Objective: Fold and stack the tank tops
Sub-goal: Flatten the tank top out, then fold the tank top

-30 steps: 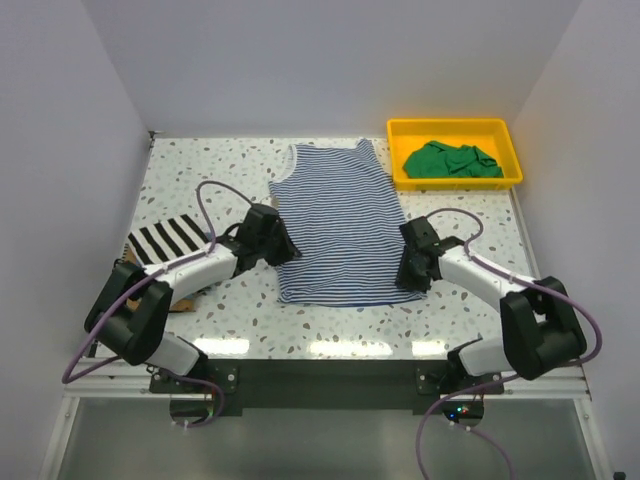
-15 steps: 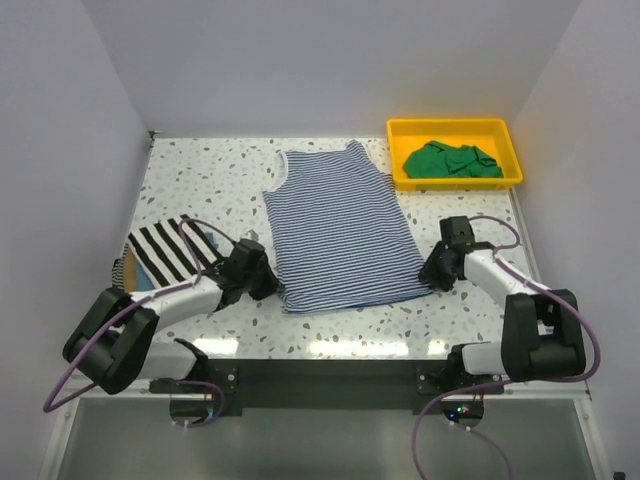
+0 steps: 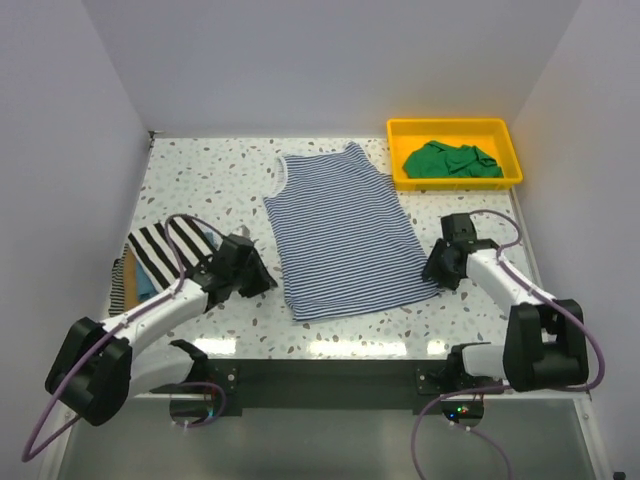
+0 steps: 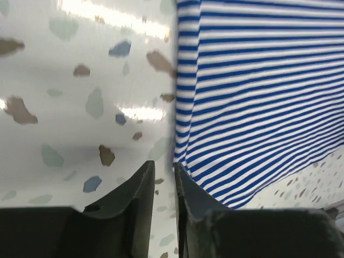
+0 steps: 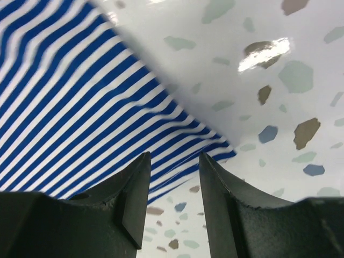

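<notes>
Navy-white striped tank top [image 3: 343, 230] lies flat; left gripper [image 4: 159, 180] nearly closed, right gripper [image 5: 174, 174] parted, both empty

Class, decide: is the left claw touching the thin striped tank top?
Cannot tell. In the left wrist view the left claw, nearly shut, sits at the thin striped tank top's edge; no gap or contact shows plainly.

The left arm covered part of the bold-striped top [image 3: 160, 249]; items beneath it were indistinguishable. Both wrist views cropped the thin-striped top [image 4: 258, 91]. The tray wall [image 3: 455, 181] partly screened the green top [image 3: 450, 160]
</notes>
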### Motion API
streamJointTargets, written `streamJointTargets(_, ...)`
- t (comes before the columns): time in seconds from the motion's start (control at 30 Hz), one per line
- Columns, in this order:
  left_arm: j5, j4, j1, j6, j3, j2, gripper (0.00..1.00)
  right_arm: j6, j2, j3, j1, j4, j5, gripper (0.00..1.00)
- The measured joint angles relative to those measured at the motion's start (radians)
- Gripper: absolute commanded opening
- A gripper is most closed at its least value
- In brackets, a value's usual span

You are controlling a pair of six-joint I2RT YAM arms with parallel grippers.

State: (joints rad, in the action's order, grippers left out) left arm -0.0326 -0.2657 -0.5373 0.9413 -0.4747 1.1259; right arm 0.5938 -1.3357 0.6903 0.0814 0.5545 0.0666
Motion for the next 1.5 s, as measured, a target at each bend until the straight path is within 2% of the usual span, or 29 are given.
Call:
streamJointTargets(0.1, 0.009, -0.013, 0.085, -0.022, -0.091, 0.029, 0.31, -0.012, 0.086, 0.027, 0.088, 0.047, 0.039, 0.46)
streamJointTargets(0.2, 0.042, 0.004, 0.183, -0.037, -0.208, 0.116, 0.38, 0.007, 0.148, 0.093, 0.283, 0.066, 0.072, 0.46)
streamJointTargets(0.27, 0.072, 0.018, 0.223, -0.050, -0.311, 0.220, 0.42, 0.042, 0.147, 0.149, 0.457, 0.064, 0.105, 0.46)
streamJointTargets(0.43, 0.085, 0.116, 0.249, -0.110, -0.543, 0.501, 0.46, 0.109, -0.007, 0.307, 0.828, 0.064, 0.170, 0.46)
streamJointTargets(0.57, 0.081, 0.139, 0.254, -0.172, -0.716, 0.701, 0.44, 0.136, -0.200, 0.454, 0.999, 0.074, 0.217, 0.45)
streamJointTargets(0.67, 0.093, 0.124, 0.255, -0.215, -0.846, 0.833, 0.41, 0.147, -0.311, 0.530, 1.066, 0.080, 0.245, 0.44)
streamJointTargets(0.77, 0.106, 0.108, 0.255, -0.251, -0.899, 0.895, 0.38, 0.151, -0.407, 0.606, 1.123, 0.093, 0.268, 0.44)
streamJointTargets(0.97, 0.142, 0.079, 0.256, -0.291, -0.915, 0.922, 0.31, 0.158, -0.529, 0.727, 1.208, 0.156, 0.318, 0.44)
streamJointTargets(1.33, 0.168, 0.061, 0.256, -0.315, -0.938, 0.941, 0.11, 0.177, -0.655, 0.767, 1.242, 0.209, 0.346, 0.43)
streamJointTargets(1.43, 0.168, 0.061, 0.256, -0.318, -0.942, 0.941, 0.07, 0.181, -0.677, 0.772, 1.242, 0.215, 0.370, 0.39)
streamJointTargets(1.5, 0.168, 0.061, 0.256, -0.318, -0.947, 0.941, 0.06, 0.185, -0.687, 0.785, 1.242, 0.231, 0.395, 0.29)
